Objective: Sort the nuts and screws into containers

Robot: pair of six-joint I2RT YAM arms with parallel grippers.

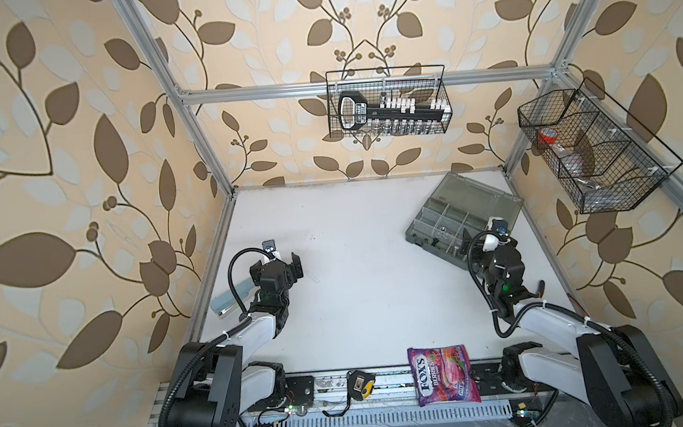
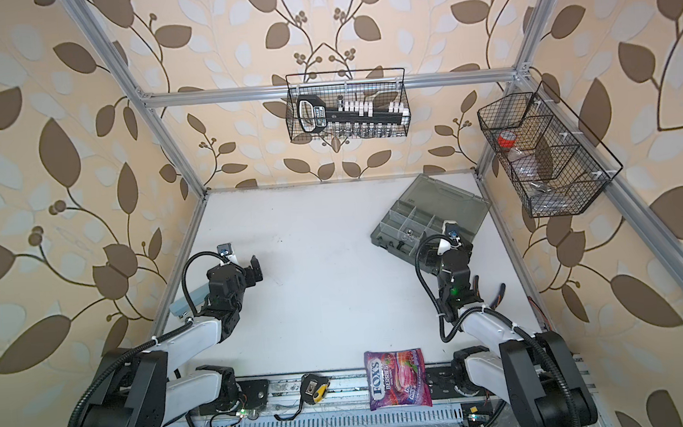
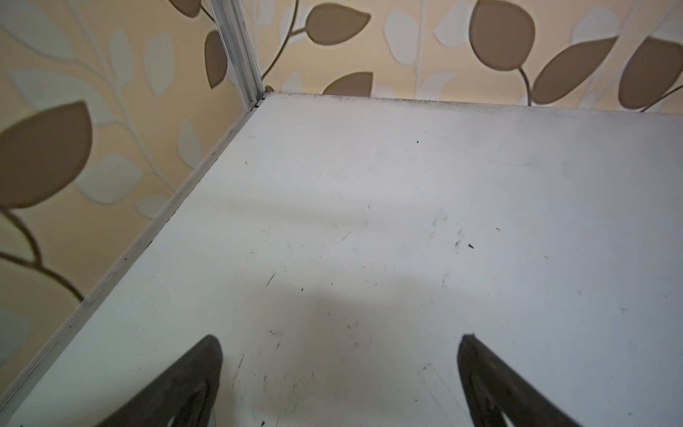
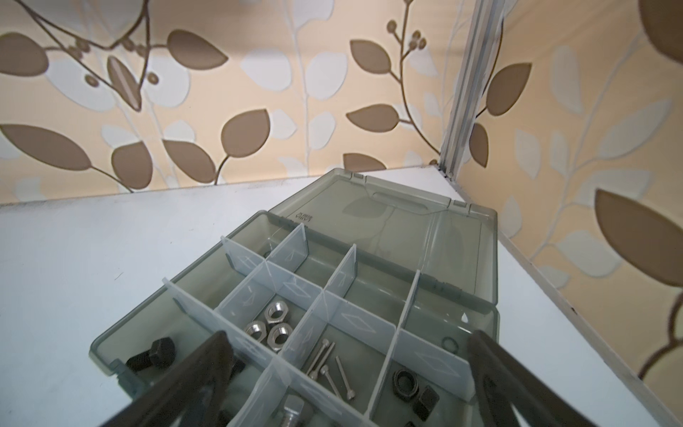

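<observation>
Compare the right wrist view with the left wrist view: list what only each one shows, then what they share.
Only the right wrist view: the organizer box with its lid open, three silver nuts in one compartment, thin screws in the next, and a black bolt in another.
Only the left wrist view: nothing but bare, scuffed surface reaching the table's far left corner.
Both: the white table, leaf wallpaper, a frame post, and that arm's own open pincer: left pincer, right pincer.
</observation>
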